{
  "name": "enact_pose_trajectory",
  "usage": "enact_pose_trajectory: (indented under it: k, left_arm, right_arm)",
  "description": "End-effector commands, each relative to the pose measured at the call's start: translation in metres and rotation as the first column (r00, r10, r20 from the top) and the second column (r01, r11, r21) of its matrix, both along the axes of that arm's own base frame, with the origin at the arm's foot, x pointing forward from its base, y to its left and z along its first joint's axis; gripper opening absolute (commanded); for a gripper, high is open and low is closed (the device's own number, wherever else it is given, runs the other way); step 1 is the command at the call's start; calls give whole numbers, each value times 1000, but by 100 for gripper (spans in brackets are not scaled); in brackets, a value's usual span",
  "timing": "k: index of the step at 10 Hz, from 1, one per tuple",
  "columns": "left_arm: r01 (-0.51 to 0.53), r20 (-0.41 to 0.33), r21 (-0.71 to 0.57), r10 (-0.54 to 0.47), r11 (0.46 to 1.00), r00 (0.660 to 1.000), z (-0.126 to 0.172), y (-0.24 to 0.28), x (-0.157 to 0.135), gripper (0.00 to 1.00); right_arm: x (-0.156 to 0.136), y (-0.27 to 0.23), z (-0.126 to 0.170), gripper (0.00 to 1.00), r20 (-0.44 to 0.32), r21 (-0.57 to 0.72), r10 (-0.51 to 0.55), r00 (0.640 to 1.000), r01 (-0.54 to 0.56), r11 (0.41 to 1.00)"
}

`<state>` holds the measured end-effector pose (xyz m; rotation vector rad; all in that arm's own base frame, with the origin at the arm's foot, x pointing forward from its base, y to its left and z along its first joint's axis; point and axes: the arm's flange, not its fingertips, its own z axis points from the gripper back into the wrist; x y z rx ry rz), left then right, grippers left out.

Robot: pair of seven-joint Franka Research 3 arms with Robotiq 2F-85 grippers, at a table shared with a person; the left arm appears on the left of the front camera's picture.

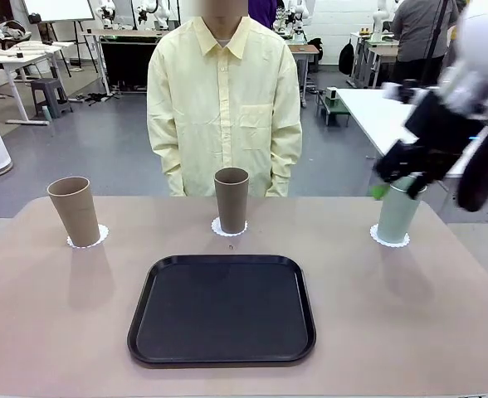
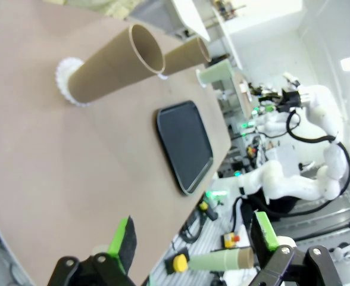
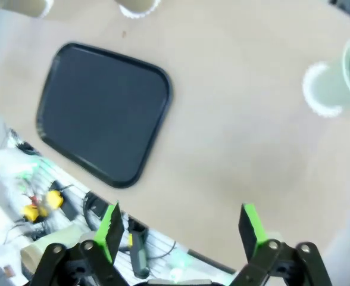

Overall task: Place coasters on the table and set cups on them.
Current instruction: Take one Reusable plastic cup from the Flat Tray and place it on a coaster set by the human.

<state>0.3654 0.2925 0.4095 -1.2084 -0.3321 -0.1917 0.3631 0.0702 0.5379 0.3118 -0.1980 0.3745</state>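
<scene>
Standing on doily coasters (image 1: 88, 240) beyond the black tray (image 1: 222, 308), three cups (image 1: 231, 199) leave open worktop (image 1: 410, 315) around it. Both the right gripper (image 3: 181, 229) and left gripper (image 2: 193, 241) gape wide, empty.

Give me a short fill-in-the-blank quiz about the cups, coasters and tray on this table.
The black square tray holds ____ cups.
Each tall tumbler stands on a white lacy paper ____.
The cup under the right gripper is the pale ____ green tumbler.
The right gripper's fingers are spread ____.

Missing words: no; coaster; mint; open
</scene>
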Motion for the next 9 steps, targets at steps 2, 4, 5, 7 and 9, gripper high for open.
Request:
enact_pose_trajectory:
  k: [2, 4, 5, 7, 9]
  left_arm:
    - [-5, -1, -2, 5, 1000, 1000, 3, 1, -1, 100]
    - [-5, -1, -2, 5, 1000, 1000, 3, 1, -1, 100]
    - [-5, -1, -2, 5, 1000, 1000, 3, 1, -1, 100]
    - [-5, -1, -2, 5, 1000, 1000, 3, 1, -1, 100]
    - [-5, -1, -2, 5, 1000, 1000, 3, 1, -1, 100]
  right_arm:
    - [24, -83, -31, 100, -106, 247, -80, 991, 104, 963]
    - [34, -144, -60, 100, -117, 521, -57, 992, 110, 846]
    - [34, -165, -73, 100, -97, 623, -37, 995, 89, 777]
    - [22, -204, -100, 100, -69, 741, -54, 996, 87, 666]
    - [12, -228, -124, 100, -74, 800, -77, 994, 105, 590]
